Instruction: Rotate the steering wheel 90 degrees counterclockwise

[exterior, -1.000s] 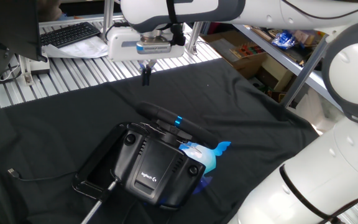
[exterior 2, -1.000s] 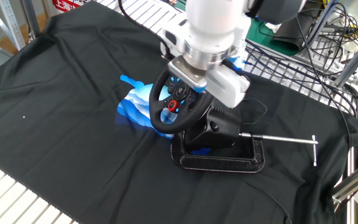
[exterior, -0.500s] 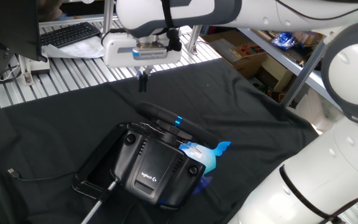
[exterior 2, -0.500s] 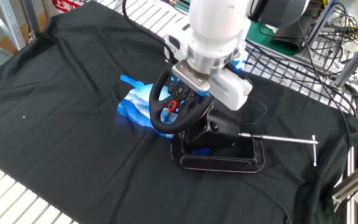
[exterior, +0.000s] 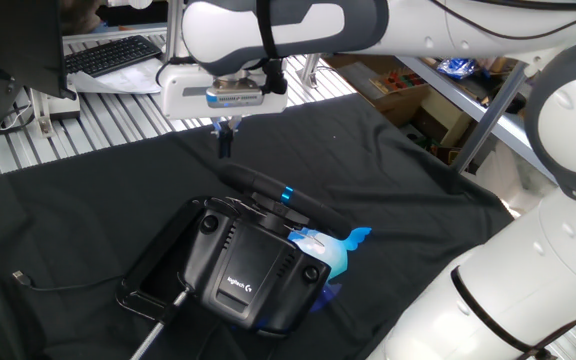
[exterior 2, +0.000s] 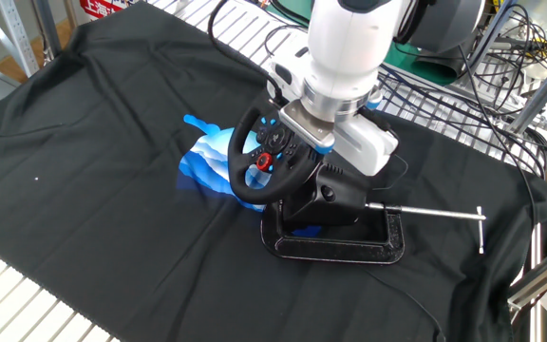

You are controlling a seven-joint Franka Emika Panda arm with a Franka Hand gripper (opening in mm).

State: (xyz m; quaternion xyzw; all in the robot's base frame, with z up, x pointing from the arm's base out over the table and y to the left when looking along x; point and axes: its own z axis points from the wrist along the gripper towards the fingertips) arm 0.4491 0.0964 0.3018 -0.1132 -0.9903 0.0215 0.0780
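The steering wheel is a black padded rim seen nearly edge-on, with a short bright blue stripe, standing on its base at the table's middle. In the other fixed view the steering wheel faces left and shows a red button at its hub. My gripper hangs above and behind the wheel's far left end, apart from it. Its dark fingers are pressed together and hold nothing. In the other fixed view only the white hand shows, over the wheel's upper right; the fingertips are hidden.
The black base with the Logitech logo is held by a black clamp with a metal rod. A light-blue glowing patch lies beside the wheel. A black cloth covers the table. A keyboard sits at the back.
My gripper has moved left in one fixed view, right and down in the other, sinking a little. The wheel has not turned.
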